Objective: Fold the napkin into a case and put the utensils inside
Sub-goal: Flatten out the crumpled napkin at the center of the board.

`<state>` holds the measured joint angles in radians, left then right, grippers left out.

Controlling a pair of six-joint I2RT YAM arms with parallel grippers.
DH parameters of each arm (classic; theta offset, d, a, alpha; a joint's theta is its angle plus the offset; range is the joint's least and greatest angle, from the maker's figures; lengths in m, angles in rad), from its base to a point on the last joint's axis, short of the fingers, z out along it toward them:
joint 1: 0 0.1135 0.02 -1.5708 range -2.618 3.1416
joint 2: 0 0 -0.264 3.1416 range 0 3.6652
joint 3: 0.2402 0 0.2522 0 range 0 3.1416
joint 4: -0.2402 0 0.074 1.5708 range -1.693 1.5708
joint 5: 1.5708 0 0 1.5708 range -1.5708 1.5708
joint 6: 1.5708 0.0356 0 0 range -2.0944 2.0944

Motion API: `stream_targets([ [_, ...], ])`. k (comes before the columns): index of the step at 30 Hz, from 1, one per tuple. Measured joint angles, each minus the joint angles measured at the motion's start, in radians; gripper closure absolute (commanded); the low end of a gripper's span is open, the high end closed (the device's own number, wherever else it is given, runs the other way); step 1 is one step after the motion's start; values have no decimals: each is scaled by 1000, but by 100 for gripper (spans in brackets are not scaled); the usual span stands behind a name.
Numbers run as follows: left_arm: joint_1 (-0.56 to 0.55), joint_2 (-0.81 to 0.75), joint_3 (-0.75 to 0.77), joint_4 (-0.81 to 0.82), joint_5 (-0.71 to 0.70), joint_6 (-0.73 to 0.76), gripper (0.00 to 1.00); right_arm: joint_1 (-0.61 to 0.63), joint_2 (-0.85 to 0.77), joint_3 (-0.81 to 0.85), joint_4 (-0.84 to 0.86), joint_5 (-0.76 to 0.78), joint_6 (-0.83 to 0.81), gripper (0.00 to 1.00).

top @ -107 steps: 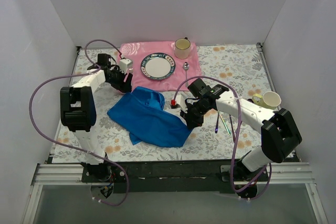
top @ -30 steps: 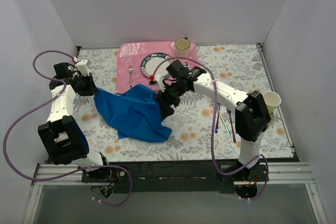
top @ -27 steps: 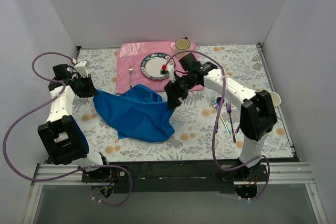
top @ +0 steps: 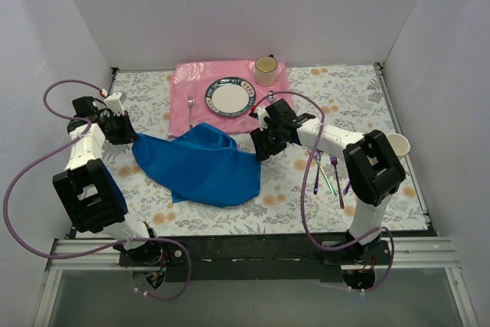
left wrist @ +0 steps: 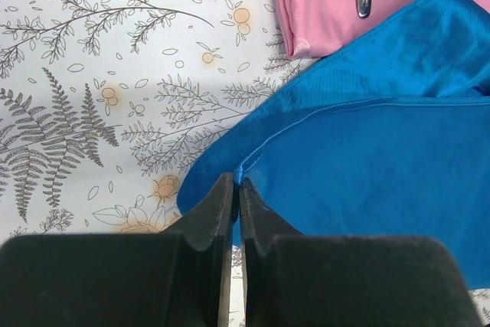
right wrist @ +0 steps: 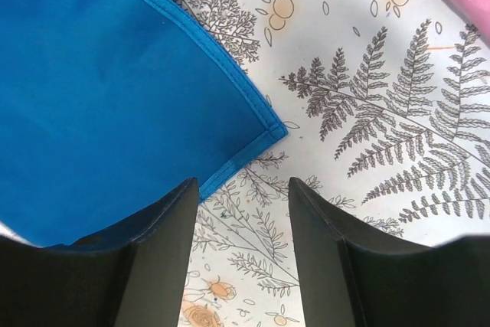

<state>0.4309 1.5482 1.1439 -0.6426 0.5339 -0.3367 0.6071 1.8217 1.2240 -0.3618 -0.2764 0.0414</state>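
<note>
Tabletop scene, read from left to right. Left gripper [top: 129, 134] stands near the table's left edge, close to the white side wall [top: 46, 36]. Its jaws are pressed together on the hem at the left corner of the napkin [top: 200, 166]. In the left wrist view, the fingertips [left wrist: 222, 197] pinch that blue hem above the fern-printed tablecloth [top: 153, 89].

The napkin lies mid-table as a loose royal-blue sheet, partly doubled over itself. Its far point overlaps the near edge of the pink rose-patterned placemat [top: 191, 82]. On the placemat sit a silver fork [top: 190, 105], a plate [top: 231, 97] with a dark blue patterned rim, and a cream cup [top: 266, 71] at the far right corner. Whether the rim pattern holds lettering cannot be told.

Right gripper [top: 260, 149] hovers at the napkin's right corner, jaws apart and holding nothing. In the right wrist view, the hemmed corner lies just ahead of the fingers, and mostly bare tablecloth shows in the gap.

Utensils [top: 329, 175], iridescent purple-green, lie on the tablecloth to the right of that gripper. They are well apart from the napkin and just beside the elbow of the right arm [top: 371, 170]. A mug stands behind that elbow, near the right wall.

Open tablecloth lies along the near edge below the napkin and in the far right quarter.
</note>
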Motion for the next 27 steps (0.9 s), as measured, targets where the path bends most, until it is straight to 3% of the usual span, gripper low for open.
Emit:
stream_targets([
  [6,0,0,0,0,9,0,100,49,16,26,0,143,3,43],
  [13,0,-2,0,3,14,0,100,69,87,61,2,208,7,43],
  [17,0,-5,-3,16,19,0,100,100,103,64,5,239,4,48],
  [22,0,-6,-5,24,25,0,100,137,111,69,6,282,-10,70],
  [25,0,-6,-5,24,27,0,100,146,114,70,6,306,-18,95],
  [27,0,-8,-5,24,31,2,100,146,115,72,5,308,-18,99],
])
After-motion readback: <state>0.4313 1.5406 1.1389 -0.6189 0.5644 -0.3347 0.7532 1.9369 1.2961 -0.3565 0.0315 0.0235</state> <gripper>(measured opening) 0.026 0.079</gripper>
